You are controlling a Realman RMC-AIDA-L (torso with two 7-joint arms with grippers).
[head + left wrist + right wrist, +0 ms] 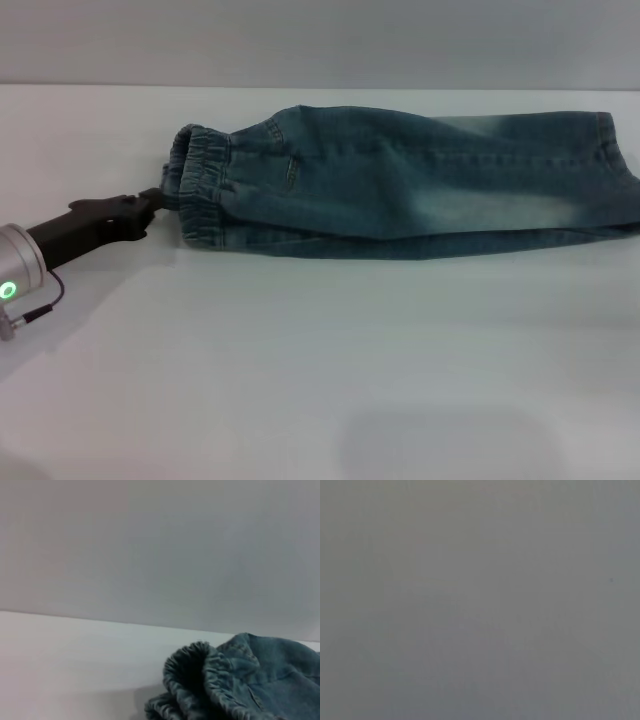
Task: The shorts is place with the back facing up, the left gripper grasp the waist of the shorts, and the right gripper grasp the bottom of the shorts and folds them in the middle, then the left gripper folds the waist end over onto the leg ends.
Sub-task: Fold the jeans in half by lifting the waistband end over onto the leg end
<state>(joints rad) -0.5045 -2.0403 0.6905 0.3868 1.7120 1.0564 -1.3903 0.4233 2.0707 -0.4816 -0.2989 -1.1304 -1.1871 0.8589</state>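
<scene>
The faded blue denim shorts [420,185] lie folded lengthwise across the far part of the white table [300,380], crinkled elastic waist [198,190] at left, hemmed leg ends [615,180] at right. The black two-fingered left gripper [160,200] sits low at the waist's left edge, fingertips at the band; whether it pinches the fabric cannot be told. The right gripper is out of sight.

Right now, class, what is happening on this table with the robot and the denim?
The shorts lie on the white table, already folded in half lengthwise, with the waist toward the robot's left and the leg ends toward its right. The left gripper is at the waist edge, by the elastic band, though whether it pinches the fabric cannot be told. The right gripper is out of sight. The waist has not yet been folded over onto the leg ends.
</scene>
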